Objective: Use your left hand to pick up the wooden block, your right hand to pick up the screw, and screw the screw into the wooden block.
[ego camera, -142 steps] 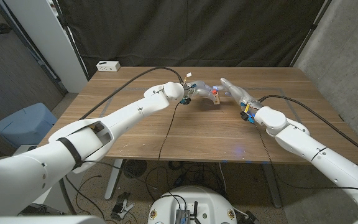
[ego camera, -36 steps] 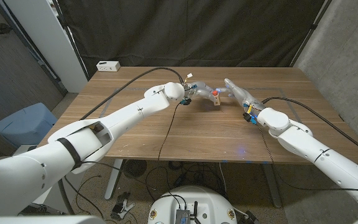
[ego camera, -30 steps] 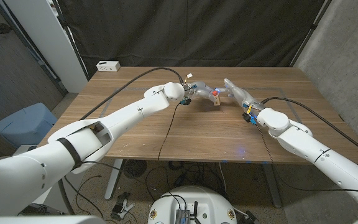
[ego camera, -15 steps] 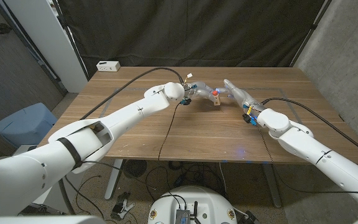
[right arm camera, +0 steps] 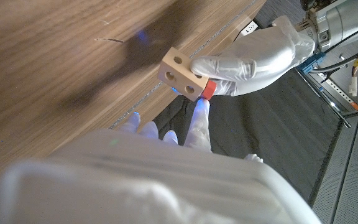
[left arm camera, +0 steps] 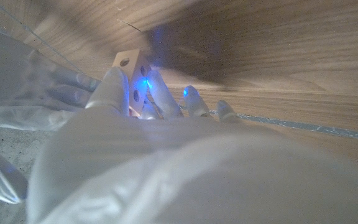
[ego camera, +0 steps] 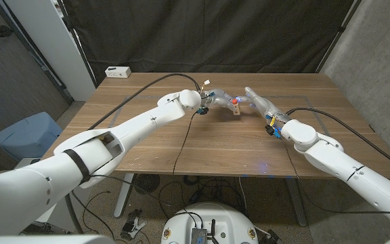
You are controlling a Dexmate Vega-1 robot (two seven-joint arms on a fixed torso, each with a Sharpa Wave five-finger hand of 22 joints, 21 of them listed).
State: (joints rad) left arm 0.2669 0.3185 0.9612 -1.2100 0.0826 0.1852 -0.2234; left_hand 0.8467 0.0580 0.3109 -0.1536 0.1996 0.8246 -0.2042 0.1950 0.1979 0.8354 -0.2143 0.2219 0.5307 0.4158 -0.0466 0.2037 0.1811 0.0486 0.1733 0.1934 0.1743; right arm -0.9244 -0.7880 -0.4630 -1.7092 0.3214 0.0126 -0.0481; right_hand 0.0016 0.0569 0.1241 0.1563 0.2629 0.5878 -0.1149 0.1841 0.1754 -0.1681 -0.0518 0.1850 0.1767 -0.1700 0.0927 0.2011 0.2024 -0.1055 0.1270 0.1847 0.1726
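Observation:
My left hand (ego camera: 215, 100) holds the small wooden block (ego camera: 237, 110) just above the middle of the table's far half. The block (right arm camera: 180, 73) has round holes in its faces, also seen on the block (left arm camera: 132, 73) in the left wrist view, with my left hand's thumb and fingertip pinching it. A screw with a red head (ego camera: 234, 102) sits in the block's top. My right hand (ego camera: 259, 102) reaches in from the right, and one fingertip (right arm camera: 199, 117) touches the red screw head (right arm camera: 208, 90). Its thumb is hidden.
A white box (ego camera: 118, 71) lies at the table's (ego camera: 147, 146) far left corner. A black cable (ego camera: 181, 139) runs from my left wrist down across the table to its front edge. A blue seat (ego camera: 26, 135) stands left of the table.
My right forearm and wrist have shifted slightly toward the front right, the hand staying at the screw. The left hand and the block have not moved.

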